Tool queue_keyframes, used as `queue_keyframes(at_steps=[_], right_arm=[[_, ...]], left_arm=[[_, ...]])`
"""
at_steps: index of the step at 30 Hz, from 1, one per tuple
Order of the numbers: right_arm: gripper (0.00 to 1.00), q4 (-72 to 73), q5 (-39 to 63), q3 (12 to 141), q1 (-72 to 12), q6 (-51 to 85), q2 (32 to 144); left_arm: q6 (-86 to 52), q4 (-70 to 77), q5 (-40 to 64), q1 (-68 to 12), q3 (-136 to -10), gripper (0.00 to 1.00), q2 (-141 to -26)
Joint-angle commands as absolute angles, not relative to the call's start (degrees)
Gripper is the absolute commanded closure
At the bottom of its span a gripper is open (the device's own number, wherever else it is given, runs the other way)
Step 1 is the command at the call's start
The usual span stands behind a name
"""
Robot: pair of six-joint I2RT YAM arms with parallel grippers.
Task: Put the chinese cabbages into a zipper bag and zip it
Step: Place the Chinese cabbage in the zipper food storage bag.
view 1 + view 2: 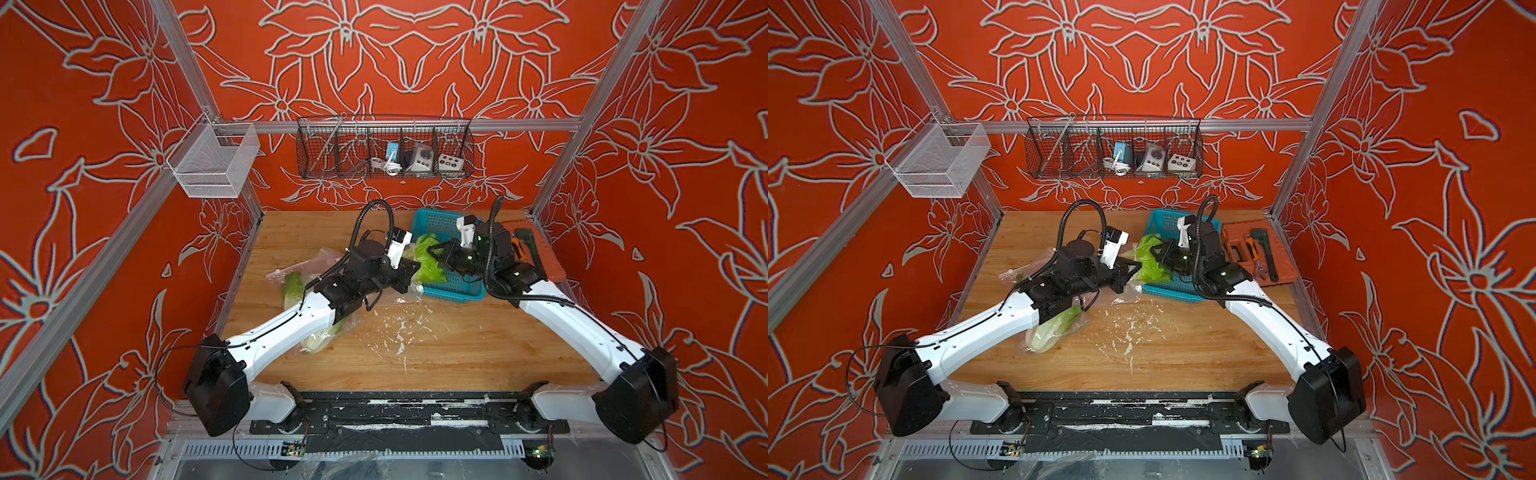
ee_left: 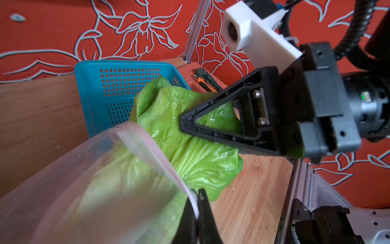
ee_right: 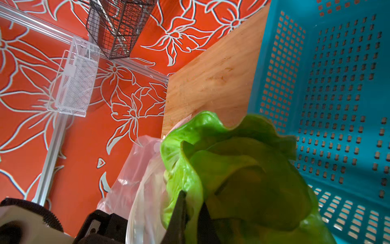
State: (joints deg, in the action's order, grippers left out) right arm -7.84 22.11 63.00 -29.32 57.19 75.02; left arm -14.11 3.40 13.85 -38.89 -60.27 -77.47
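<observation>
The clear zipper bag lies on the wooden table under my left arm. My left gripper is shut on the rim of its mouth. A chinese cabbage lies inside, partly hidden by the forearm. My right gripper is shut on the green leaves of another chinese cabbage. Its white end sits inside the bag mouth, and its leafy top still sticks out beside the blue basket.
An orange tool case with a wrench lies at the table's right edge to the right of the blue basket. A black wire basket and a white mesh basket hang on the frame. White flecks dot the table's middle.
</observation>
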Motion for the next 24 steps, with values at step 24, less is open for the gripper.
queue_keyframes(at_steps=[24], right_arm=[[1.00, 7.30, 21.97, 59.76, -31.78, 72.32, 82.51]], left_arm=[[-14.33, 4.77, 23.38, -38.48, -63.14, 0.96, -78.66]])
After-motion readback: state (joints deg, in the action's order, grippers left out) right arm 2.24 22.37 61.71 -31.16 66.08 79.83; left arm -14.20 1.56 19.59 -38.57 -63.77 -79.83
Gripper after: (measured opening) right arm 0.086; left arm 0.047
